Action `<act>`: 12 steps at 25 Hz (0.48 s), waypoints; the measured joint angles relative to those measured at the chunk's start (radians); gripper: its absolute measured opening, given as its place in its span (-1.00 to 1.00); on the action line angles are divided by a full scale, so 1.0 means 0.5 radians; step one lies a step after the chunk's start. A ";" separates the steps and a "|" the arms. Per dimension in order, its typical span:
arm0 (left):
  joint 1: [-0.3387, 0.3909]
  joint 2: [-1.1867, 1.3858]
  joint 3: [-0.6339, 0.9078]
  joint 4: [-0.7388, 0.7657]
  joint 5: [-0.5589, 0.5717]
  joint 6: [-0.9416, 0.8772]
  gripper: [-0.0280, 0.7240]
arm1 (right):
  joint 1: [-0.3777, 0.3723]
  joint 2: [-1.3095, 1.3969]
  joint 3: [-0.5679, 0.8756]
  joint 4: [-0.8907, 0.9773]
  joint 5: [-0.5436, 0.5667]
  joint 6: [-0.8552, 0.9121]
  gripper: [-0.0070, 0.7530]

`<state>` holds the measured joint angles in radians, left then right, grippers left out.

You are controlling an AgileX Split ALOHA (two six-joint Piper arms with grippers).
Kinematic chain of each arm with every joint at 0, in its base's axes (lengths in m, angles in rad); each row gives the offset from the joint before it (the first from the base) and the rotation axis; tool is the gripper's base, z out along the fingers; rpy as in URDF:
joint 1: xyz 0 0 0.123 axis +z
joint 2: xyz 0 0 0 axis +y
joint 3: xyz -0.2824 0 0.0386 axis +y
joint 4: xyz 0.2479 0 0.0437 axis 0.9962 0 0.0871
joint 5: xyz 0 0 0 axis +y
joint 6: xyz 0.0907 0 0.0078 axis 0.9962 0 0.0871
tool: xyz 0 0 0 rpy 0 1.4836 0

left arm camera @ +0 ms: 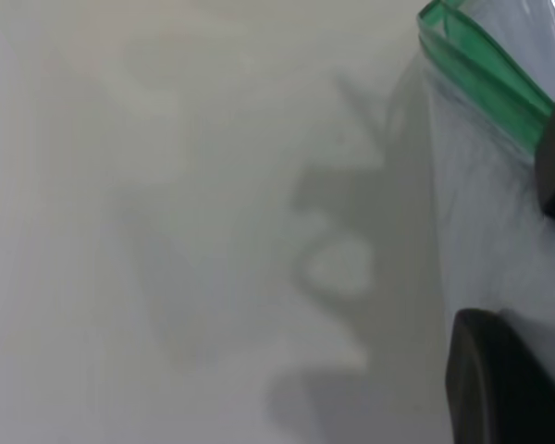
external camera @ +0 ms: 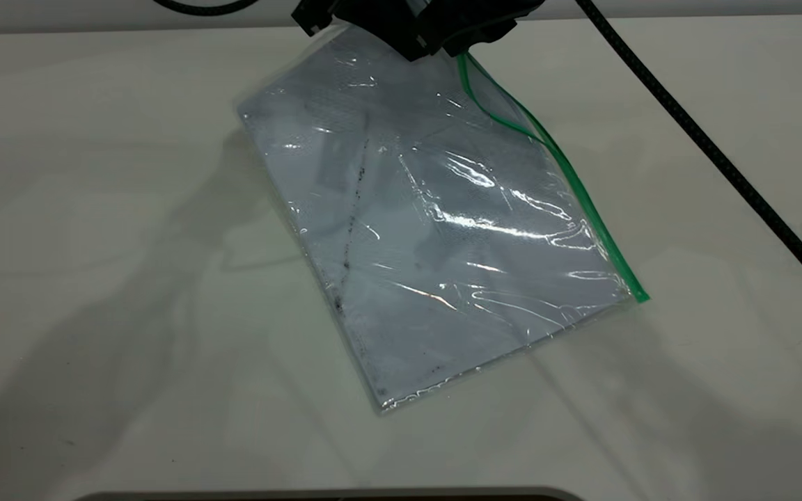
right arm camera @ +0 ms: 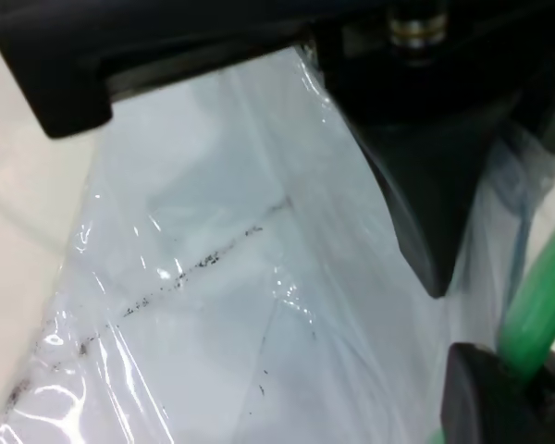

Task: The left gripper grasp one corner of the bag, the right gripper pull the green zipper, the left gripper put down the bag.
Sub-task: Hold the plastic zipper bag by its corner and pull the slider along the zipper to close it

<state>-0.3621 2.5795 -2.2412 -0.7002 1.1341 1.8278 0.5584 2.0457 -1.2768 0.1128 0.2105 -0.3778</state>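
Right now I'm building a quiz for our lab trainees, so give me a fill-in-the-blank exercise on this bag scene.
1. The zipper along the bag's long edge is coloured ____.
2. The paper inside the bag carries a dark ____ running across it.
3. The bag's near end rests on the ____, while its far end is raised at the end effectors.
4. Near the end effectors the two zipper tracks are ____, so that end of the bag is open.

Missing words: green; streak; table; apart

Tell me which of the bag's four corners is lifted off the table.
The corner of the bag at the far end of the green zipper, beneath the grippers; the near corners rest on the table.
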 joint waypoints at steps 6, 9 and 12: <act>0.017 -0.012 0.000 -0.006 0.057 -0.028 -0.78 | 0.000 0.002 0.000 0.000 0.104 0.033 -0.79; 0.022 -0.012 0.000 -0.006 0.060 -0.028 -0.78 | 0.000 0.030 0.000 -0.002 0.117 0.035 -0.79; 0.026 -0.012 0.000 0.014 0.065 -0.028 -0.78 | 0.000 0.070 0.000 -0.005 0.163 0.037 -0.78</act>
<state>-0.3490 2.5735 -2.2412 -0.6931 1.1664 1.8136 0.5584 2.0808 -1.2768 0.1102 0.2922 -0.3595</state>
